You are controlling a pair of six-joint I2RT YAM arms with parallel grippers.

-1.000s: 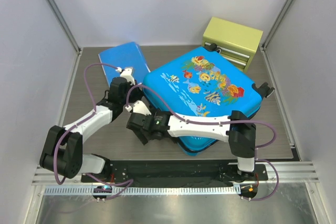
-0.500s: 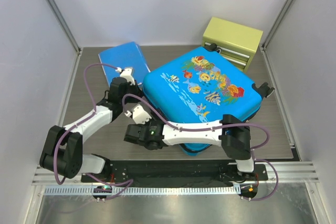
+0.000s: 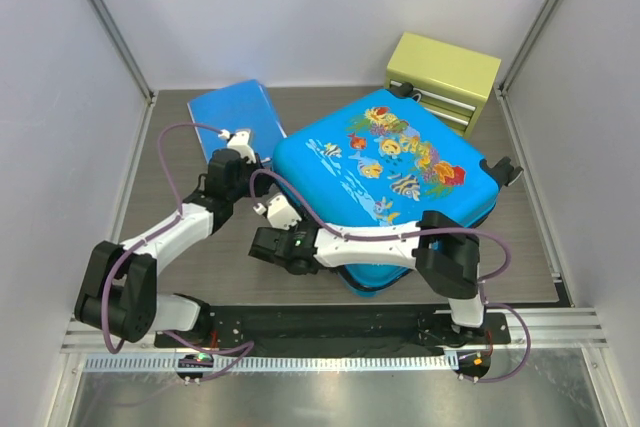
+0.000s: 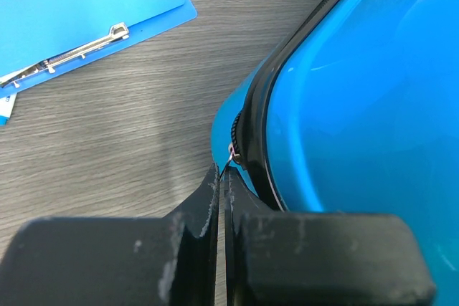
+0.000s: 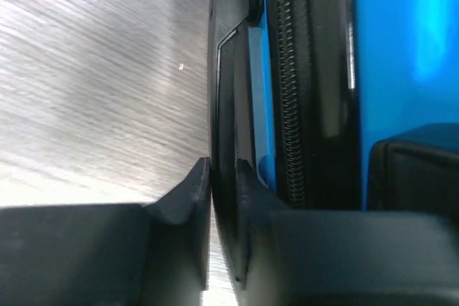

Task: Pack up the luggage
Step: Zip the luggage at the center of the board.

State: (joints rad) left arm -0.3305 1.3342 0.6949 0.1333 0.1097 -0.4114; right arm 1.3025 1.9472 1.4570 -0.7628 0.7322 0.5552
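The luggage [image 3: 385,172], bright blue with cartoon fish, lies flat and closed on the table. At its left corner my left gripper [image 3: 258,175] is shut. In the left wrist view the tips [image 4: 224,171] pinch the thin zipper pull [image 4: 231,154] beside the black zipper seam of the shell [image 4: 373,105]. Low against the luggage's near-left side sits my right gripper [image 3: 265,245]. In the right wrist view its jaws [image 5: 224,166] are closed on a flat black strip [image 5: 228,105] next to the zipper and the blue shell [image 5: 401,48].
A flat blue folder [image 3: 235,112] with a metal clip [image 4: 79,51] lies at the back left. A yellow-green drawer box [image 3: 440,77] stands at the back right, close to the luggage's wheels. Grey walls enclose the wood-grain table [image 3: 180,267].
My right gripper's jaws have closed from wide apart onto the black strip, and that arm has swung slightly along the luggage's side. The left gripper has stayed shut at the corner.
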